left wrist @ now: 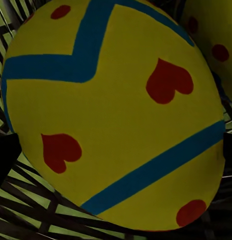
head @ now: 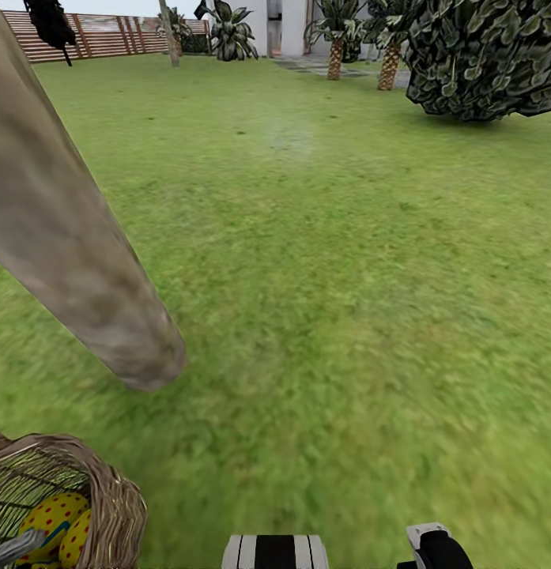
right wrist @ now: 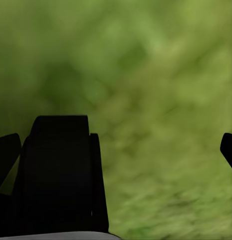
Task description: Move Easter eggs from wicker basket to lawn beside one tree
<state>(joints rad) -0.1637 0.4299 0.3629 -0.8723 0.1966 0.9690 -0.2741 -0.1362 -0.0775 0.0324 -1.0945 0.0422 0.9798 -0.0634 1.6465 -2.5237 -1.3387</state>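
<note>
At your lower left, the wicker basket (head: 109, 498) sits on the lawn (head: 346, 316) near the tree (head: 77, 261) trunk, Easter eggs (head: 54, 514) inside. Your left end effector (left wrist: 116, 150) straddles a blue-striped, red-hearted egg (left wrist: 111, 110), grip uncertain. Your right end effector (right wrist: 120, 150) hangs spread above grass.

Ahead of us the lawn (head: 330, 300) lies open to the far shrubs (head: 481, 55). On our left the trunk (head: 62, 237) slants across, meeting the grass just beyond the basket (head: 109, 490). Inside the basket, eggs (head: 58, 518) crowd together; from the left wrist one egg (left wrist: 116, 115) sits close between weave and neighbour.
</note>
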